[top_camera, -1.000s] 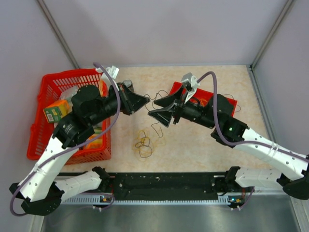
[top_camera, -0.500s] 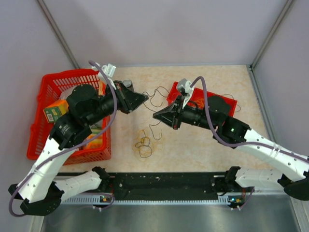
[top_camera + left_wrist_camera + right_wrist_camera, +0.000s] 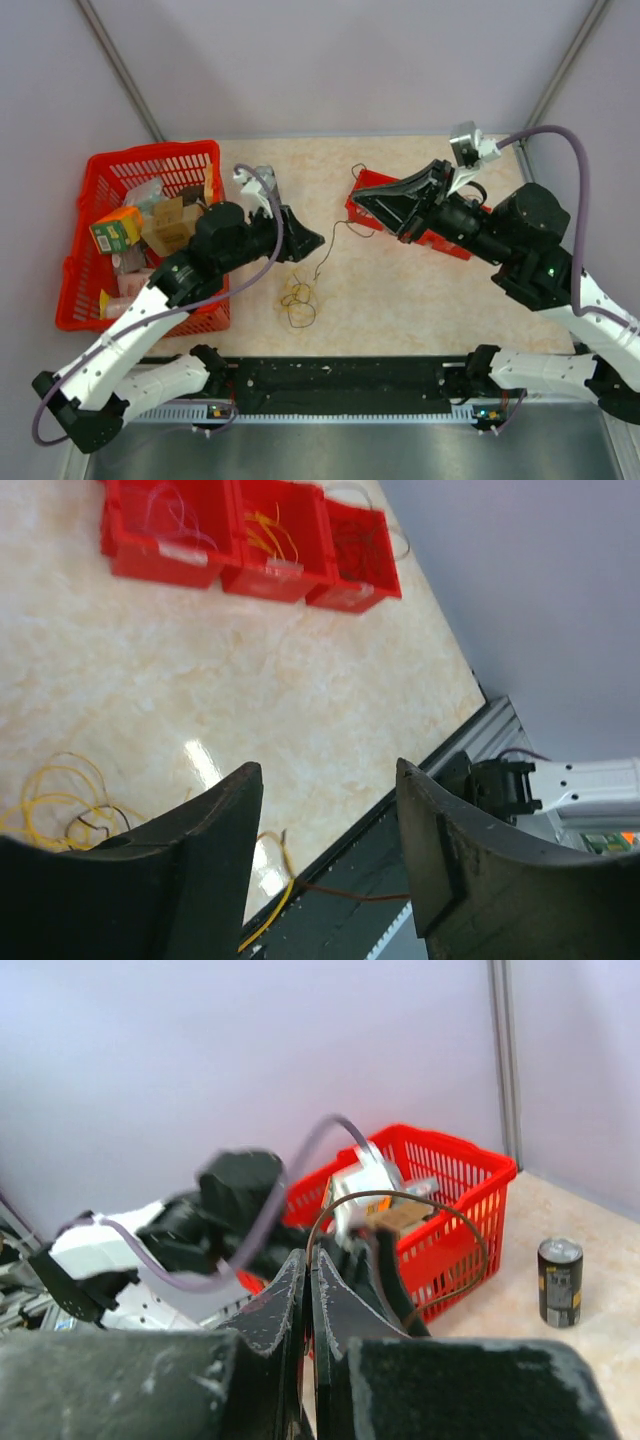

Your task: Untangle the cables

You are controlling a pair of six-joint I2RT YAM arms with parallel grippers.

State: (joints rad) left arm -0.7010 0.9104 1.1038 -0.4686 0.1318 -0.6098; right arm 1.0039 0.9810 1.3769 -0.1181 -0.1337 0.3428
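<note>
A tangle of thin yellow and dark cables (image 3: 297, 297) lies on the beige table near the front middle; in the left wrist view it is the yellow loops (image 3: 55, 798) at lower left. My right gripper (image 3: 358, 197) is shut on a dark brown cable (image 3: 340, 224) that trails down towards the tangle. In the right wrist view that cable (image 3: 402, 1196) arcs out from the pinched fingertips (image 3: 303, 1260). My left gripper (image 3: 316, 240) hovers just left of the hanging cable, open and empty. A yellow and brown strand (image 3: 272, 875) lies below the gap of the left gripper (image 3: 328, 770).
A large red basket (image 3: 100, 180) with boxes stands at the left. Three small red bins (image 3: 250, 540) holding wires sit at the right, partly under my right arm (image 3: 440, 243). A can (image 3: 560, 1282) stands on the table near the basket (image 3: 455, 1205).
My left gripper has opened, let go of the cable and dropped nearer the front. My right gripper has shut on the brown cable and pulled back to the right with it.
</note>
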